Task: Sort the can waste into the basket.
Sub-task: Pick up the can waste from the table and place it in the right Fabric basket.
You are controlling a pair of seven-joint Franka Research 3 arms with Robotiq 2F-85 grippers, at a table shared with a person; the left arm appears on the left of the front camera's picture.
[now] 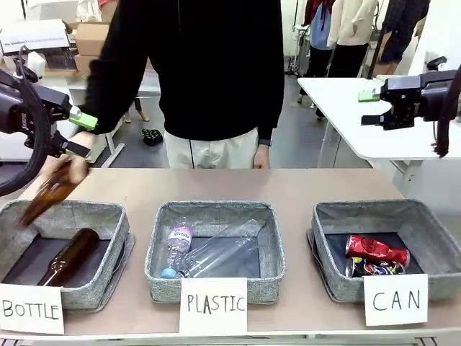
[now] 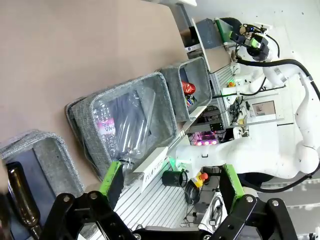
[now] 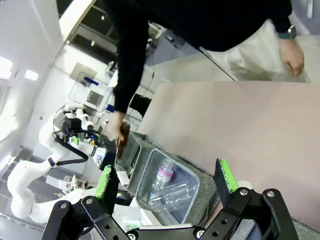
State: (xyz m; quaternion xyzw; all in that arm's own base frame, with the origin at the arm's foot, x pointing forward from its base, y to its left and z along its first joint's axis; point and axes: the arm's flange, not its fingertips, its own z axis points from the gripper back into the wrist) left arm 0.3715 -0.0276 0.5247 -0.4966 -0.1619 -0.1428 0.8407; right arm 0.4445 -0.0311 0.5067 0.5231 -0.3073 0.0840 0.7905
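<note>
**Both cans found in the bin carded "CAN"; grippers empty and raised**

The red dented can [image 1: 377, 250] lay on the dark floor of the right-hand grey basket [image 1: 429, 220], tilted across it. The dark printed can [image 1: 374, 269] lay just in front of it, touching or nearly so, its print too small to read. A white card [image 1: 395, 300] at the basket's front edge read "CAN" in hand lettering. In the left wrist view the same basket [image 2: 200, 75] showed a patch of red inside.

The middle bin [image 1: 214, 213] carried a card reading "PLASTIC" [image 1: 213, 305] and held two clear plastic bottles [image 1: 216, 252]; one bore a pink-and-white label [image 1: 179, 236] whose wording could not be made out. The left bin [image 1: 108, 216], carded "BOTTLE" [image 1: 31, 308], held a brown glass bottle [image 1: 70, 256] lying on its side. A second brown bottle [image 1: 50, 193] was held tilted above that bin's far left corner by the person's hand [image 1: 68, 155].

The left gripper [image 1: 78, 135] stood raised at the left edge of the table, close beside that hand, fingers spread wide with nothing between them; the left wrist view confirmed the gap [image 2: 170, 182]. The right gripper [image 1: 374, 108] hung high at the right, well above the "CAN" basket, fingers likewise parted and empty [image 3: 167, 180]
</note>
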